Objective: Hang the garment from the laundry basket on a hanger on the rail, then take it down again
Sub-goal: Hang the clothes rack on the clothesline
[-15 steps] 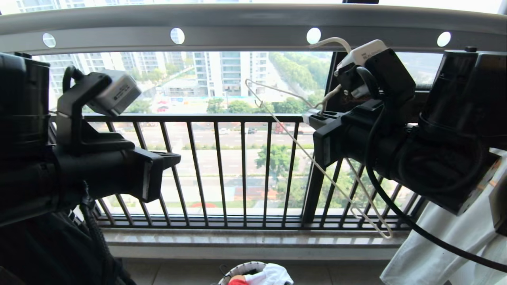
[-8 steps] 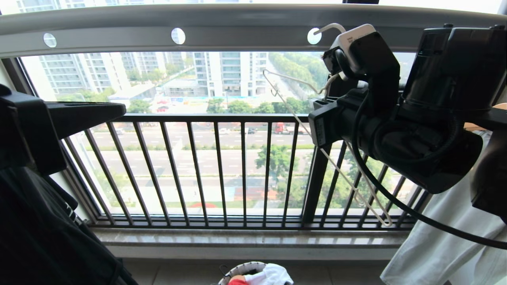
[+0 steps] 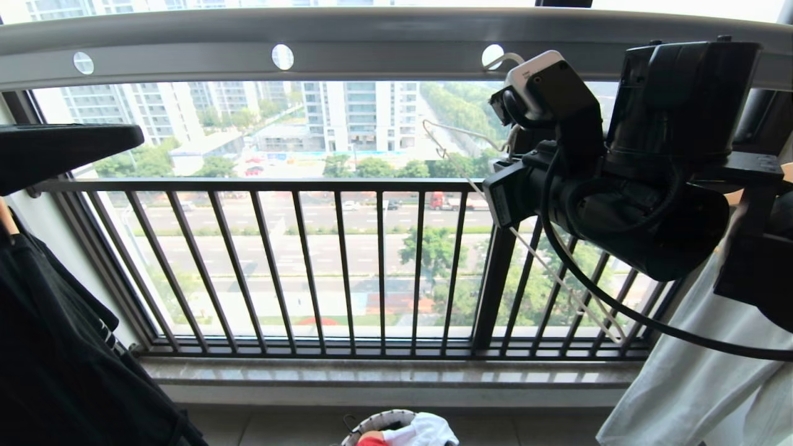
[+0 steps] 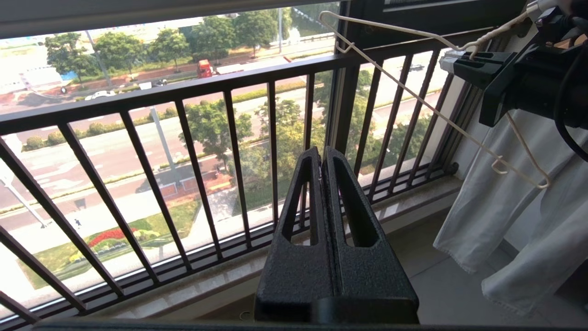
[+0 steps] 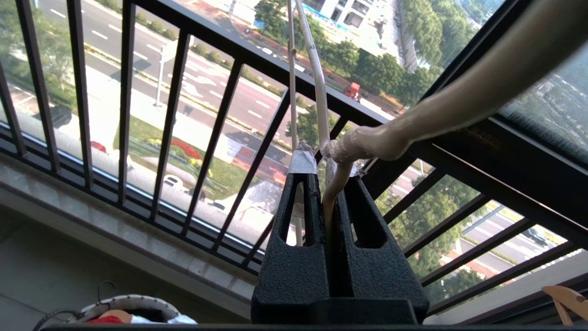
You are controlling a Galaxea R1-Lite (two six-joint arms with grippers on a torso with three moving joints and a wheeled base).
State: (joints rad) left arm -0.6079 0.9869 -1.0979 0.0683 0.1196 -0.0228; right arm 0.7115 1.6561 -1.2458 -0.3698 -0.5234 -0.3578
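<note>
From the head view we see the right pincer [image 3: 495, 170] raised just under the grey rail [image 3: 372, 37], clamped on the twisted neck of the off-white wire hanger [image 3: 539, 263], whose hook curls up toward one of the rail's round holes while its triangle slants down across the dark window railing [image 3: 347, 266]. At the left edge only a dark slab of the left arm shows, above a black T-shirt [image 3: 56, 347] hanging there; a white garment [image 3: 694, 384] hangs at the right. Low in the middle, on the floor, sits the laundry basket [image 3: 372, 424], with a sliver of the red garment [image 3: 370, 441] beside white cloth inside it. In the left wrist view our left pincer [image 4: 323, 158] is pressed fully together and holds nothing — it points at the railing, well apart from the hanger [image 4: 413, 94]. The right wrist view shows the right pincer [image 5: 328, 177] nipped tight on the hanger's neck [image 5: 337, 184], the basket [image 5: 133, 304] far below with red fabric [image 5: 103, 319] showing at its rim, and a wooden hanger's tip [image 5: 567, 299] at the corner.
</note>
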